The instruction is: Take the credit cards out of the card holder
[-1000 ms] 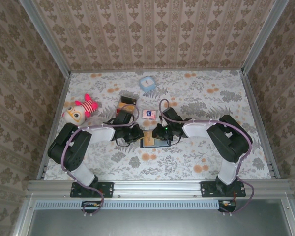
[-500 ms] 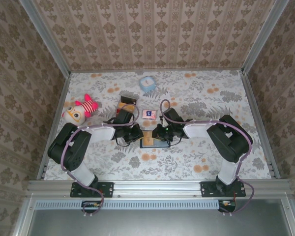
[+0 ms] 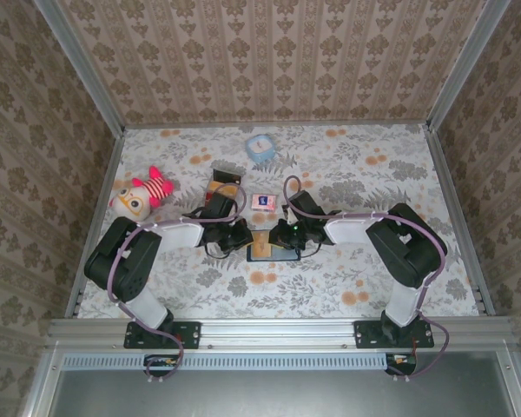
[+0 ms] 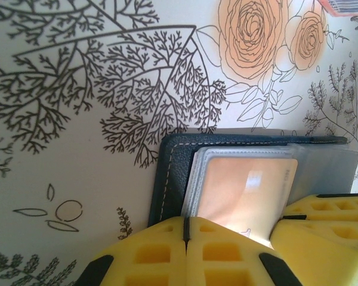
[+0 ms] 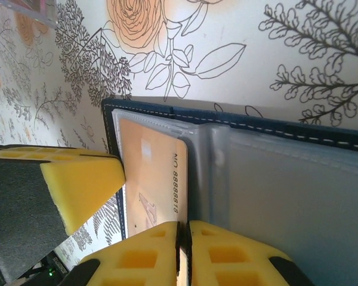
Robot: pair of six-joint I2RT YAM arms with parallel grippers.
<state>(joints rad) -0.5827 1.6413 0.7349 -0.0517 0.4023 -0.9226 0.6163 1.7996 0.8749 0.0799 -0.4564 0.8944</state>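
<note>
Right gripper (image 5: 183, 231) has barely moved; both jaws clenched, left gripper (image 4: 185, 225) apparently pinning card holder (image 4: 170, 173) while right nips credit card (image 4: 244, 190) edge.

Walls (image 3: 269, 52): we see beige damask wallpaper on three sides, upper frame.
Table (image 3: 373, 174): we see a white floral covering with orange roses and grey branches, centre.
Rail (image 3: 278, 330): aluminium, lower frame.
</note>
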